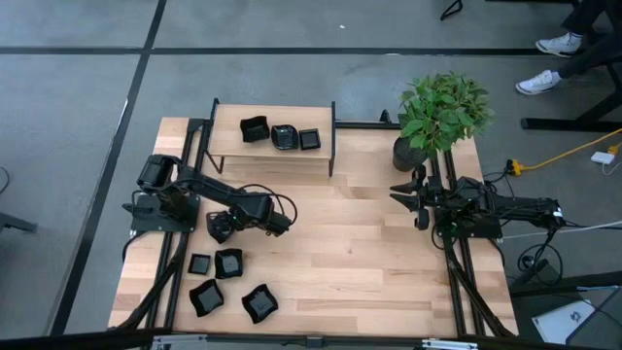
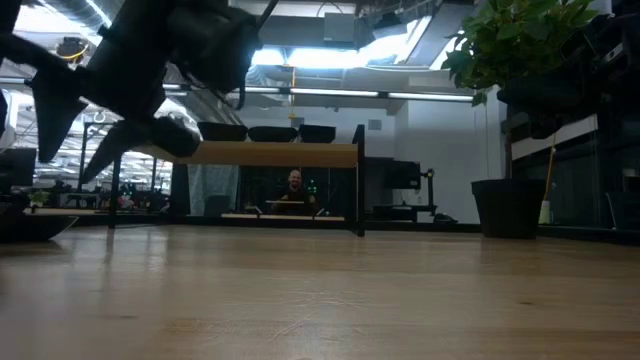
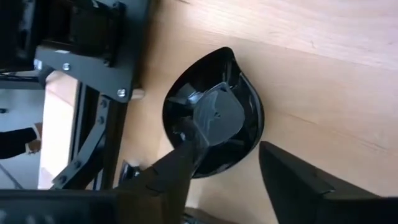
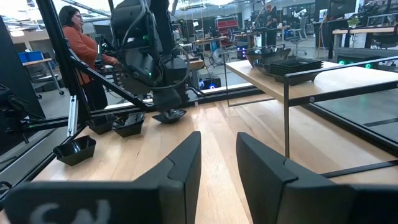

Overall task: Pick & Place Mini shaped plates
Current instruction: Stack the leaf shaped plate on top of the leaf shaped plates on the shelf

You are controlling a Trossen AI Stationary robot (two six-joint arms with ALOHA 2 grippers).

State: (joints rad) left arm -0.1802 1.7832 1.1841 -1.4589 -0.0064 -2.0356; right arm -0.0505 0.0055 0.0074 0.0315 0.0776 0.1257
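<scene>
The left pincer (image 3: 233, 143) is above a teardrop plate (image 3: 214, 112) at the worktop's (image 1: 369, 243) nine o'clock, jaws parted — closing off-centre risks flipping it; the right pincer (image 4: 217, 162) is waiting, half-parted and empty.

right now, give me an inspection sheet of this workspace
surface: wooden table, small raised shelf at the back.
job's things: three black plates on shelf; four plates on table near left edge; a fifth teardrop plate under left hand.
clutter: potted plant, back right corner.
grippers: left hand open over teardrop plate; right hand parked by plant, holding nothing.
cables: yellow cord on floor.
surroundings: person's shoes beyond table.
</scene>
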